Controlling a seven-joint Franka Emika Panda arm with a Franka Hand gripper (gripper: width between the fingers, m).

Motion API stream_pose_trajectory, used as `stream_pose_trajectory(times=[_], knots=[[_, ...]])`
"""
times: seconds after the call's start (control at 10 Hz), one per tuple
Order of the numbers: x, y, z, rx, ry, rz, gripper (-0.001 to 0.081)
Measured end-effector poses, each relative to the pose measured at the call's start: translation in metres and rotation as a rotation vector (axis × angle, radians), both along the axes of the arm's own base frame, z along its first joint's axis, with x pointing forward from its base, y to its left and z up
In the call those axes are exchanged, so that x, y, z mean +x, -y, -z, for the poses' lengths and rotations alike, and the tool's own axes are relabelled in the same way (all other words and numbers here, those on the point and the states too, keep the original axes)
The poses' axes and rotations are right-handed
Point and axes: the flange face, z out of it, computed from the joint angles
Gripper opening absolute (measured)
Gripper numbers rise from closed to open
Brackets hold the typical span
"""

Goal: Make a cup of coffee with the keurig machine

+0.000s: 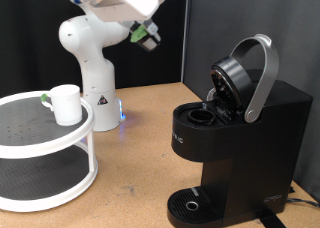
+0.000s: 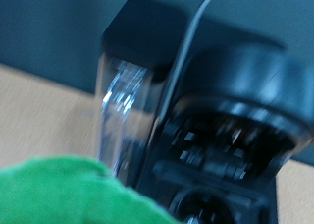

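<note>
The keurig machine [image 1: 245,138] stands at the exterior view's right with its silver-handled lid [image 1: 250,76] raised and the pod chamber [image 1: 201,116] open. My gripper [image 1: 148,35] is high at the exterior view's top, left of the machine, shut on a small dark pod with a green top [image 1: 150,34]. In the wrist view the green top [image 2: 69,193] fills the near corner, blurred, with the machine [image 2: 226,116] beyond it. The white cup [image 1: 66,103] stands upright on a round white shelf at the left, far from the gripper.
The two-tier round white shelf [image 1: 25,138] takes up the exterior view's left. The white robot base [image 1: 92,68] stands behind it. The machine's round drip tray [image 1: 190,203] holds nothing. A clear water tank [image 2: 123,106] shows on the machine's side.
</note>
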Motion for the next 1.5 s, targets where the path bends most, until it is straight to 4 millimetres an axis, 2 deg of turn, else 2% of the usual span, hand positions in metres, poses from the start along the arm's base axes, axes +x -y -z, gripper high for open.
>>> stream_pose_trajectory(times=[0.3,0.6,1.1,1.3,1.5], knots=[[0.014,-0.028,-0.017,-0.02,-0.007,0.146,0.0468],[0.02,-0.052,-0.031,-0.037,-0.003,0.188,0.0468],[0.022,-0.054,-0.046,-0.045,-0.02,0.225,0.0468],[0.024,-0.055,-0.044,-0.051,-0.027,0.222,0.0468],[0.023,-0.057,-0.031,-0.062,-0.035,0.21,0.0468]])
